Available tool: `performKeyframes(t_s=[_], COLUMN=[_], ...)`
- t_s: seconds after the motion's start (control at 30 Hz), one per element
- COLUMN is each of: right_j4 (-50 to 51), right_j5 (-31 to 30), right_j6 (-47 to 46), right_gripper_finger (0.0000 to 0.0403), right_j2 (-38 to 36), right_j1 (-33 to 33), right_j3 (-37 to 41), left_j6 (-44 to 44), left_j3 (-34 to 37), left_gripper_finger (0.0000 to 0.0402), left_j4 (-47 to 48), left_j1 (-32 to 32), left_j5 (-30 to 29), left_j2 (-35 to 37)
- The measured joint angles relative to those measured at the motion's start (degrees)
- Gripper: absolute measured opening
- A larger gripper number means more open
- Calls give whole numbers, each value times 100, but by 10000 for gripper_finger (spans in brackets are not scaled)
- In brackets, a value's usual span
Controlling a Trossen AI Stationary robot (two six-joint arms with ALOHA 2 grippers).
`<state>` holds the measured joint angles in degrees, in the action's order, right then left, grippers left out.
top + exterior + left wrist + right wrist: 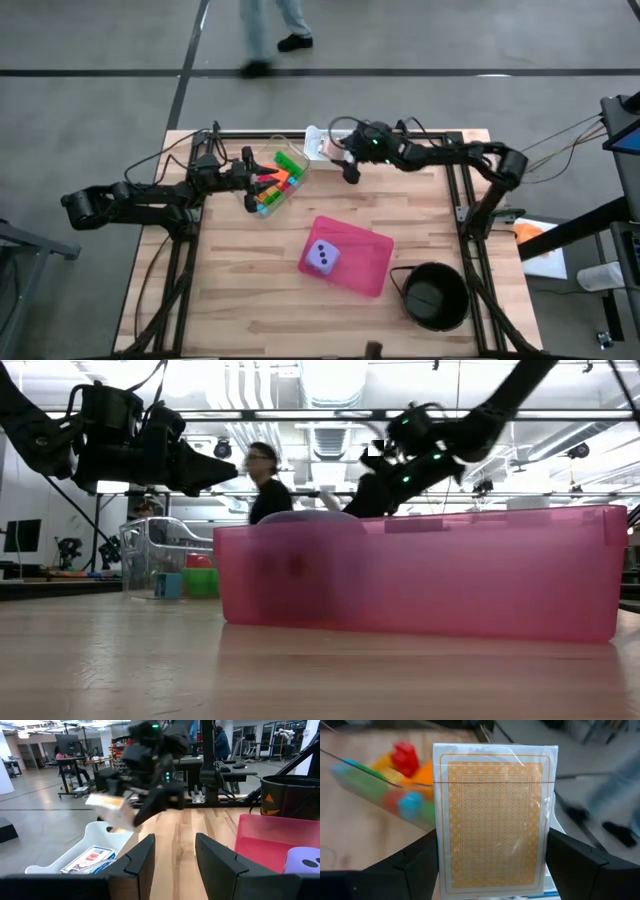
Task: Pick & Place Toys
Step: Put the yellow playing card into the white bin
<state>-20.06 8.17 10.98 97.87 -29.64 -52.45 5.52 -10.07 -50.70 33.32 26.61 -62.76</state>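
My right tool (490, 870) is clamped on a wrapped deck of playing cards (495, 815), one finger on each long side, so the patterned back faces the wrist camera flat-on. I judge that edge grip keeps the slick wrapper from sliding. In the high view this tool (350, 168) hangs over the far part of the desk (240, 300), just beside a white tray (318, 143) near the far edge. From the left wrist view that tray (80, 851) still has another card box lying in it.

My left tool (172, 865) has its fingers apart with nothing between them. It hangs over the clear bin (283, 178) at the far left of centre, where the toy bricks (272, 188) sit heaped together in green, orange, red and blue.

The lilac die (322, 258) rests inside the pink container (375, 262) mid-desk, whose walls stand tall in the low view (420, 570). The black bowl (435, 296) stands at the near right corner, just beside the pink container.

Open wood lies along the near edge and to the left of the pink container. The two tools hang close together above the far side, so I would judge the room between them tight.

A person (265, 485) walks beyond the desk.
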Motion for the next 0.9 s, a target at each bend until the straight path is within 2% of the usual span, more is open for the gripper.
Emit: performKeyframes(t_s=[0.2, 0.43, 0.57, 0.73, 0.77, 0.9], right_j4=[1437, 3649, 4420, 4629, 4605, 4552], right_j5=[-294, -588, -722, -732, -733, -772], right_j6=[392, 687, 785, 801, 787, 700], right_gripper_finger=[297, 297, 297, 297, 304, 380], right_j2=[764, 1419, 1706, 1800, 1797, 1728], right_j1=[-273, -325, -322, -328, -323, -322], right_j3=[-1284, -2670, -3116, -3264, -3258, -3243], left_j6=[7, 48, 63, 63, 63, 63], left_j3=[0, 0, 0, 0, 0, 0], left_gripper_finger=[142, 142, 142, 142, 142, 142], left_j4=[20, 42, 54, 94, 94, 88], left_j1=[0, 0, 0, 0, 0, 0], left_j5=[0, -1, 0, -1, 0, 0], left_j2=[0, -1, 0, 0, -2, 0])
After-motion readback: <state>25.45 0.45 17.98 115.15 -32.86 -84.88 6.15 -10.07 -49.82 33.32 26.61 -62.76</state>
